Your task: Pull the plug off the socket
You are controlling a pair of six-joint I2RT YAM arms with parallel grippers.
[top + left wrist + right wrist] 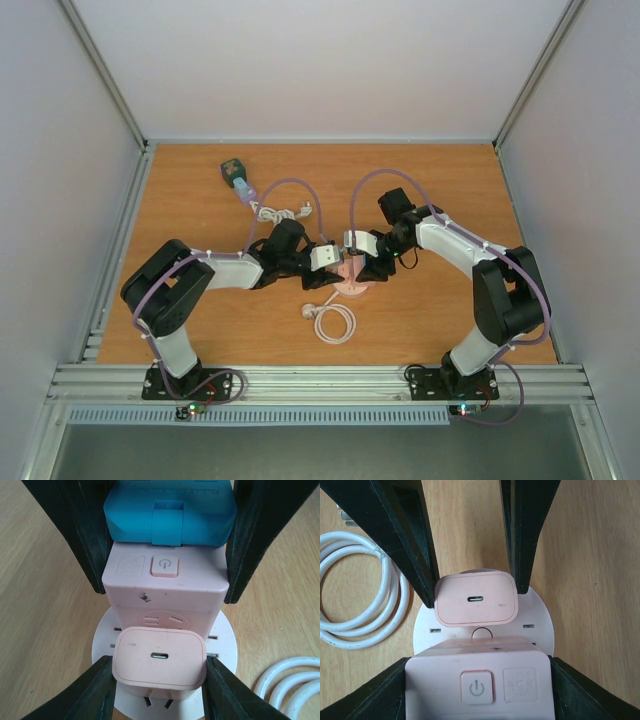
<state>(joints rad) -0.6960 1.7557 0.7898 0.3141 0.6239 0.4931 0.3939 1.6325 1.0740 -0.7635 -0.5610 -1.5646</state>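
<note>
A: How do the 2 arms sit?
B: The black-and-white left arm (230, 268) and black-and-white right arm (450, 240) bend inward and meet head-on over the middle of the brown wooden desk (450, 180), wrists tipped down.
A: The jaws?
B: The left jaws are narrow, pinching the pink square plug (159, 672) by its sides. The right jaws clamp the pink socket block (165, 592).
A: Where is the plug?
B: On the block's round white base (540, 627), just beside the block on the left arm's side, port face up, its port-to-prong axis roughly upright.
</note>
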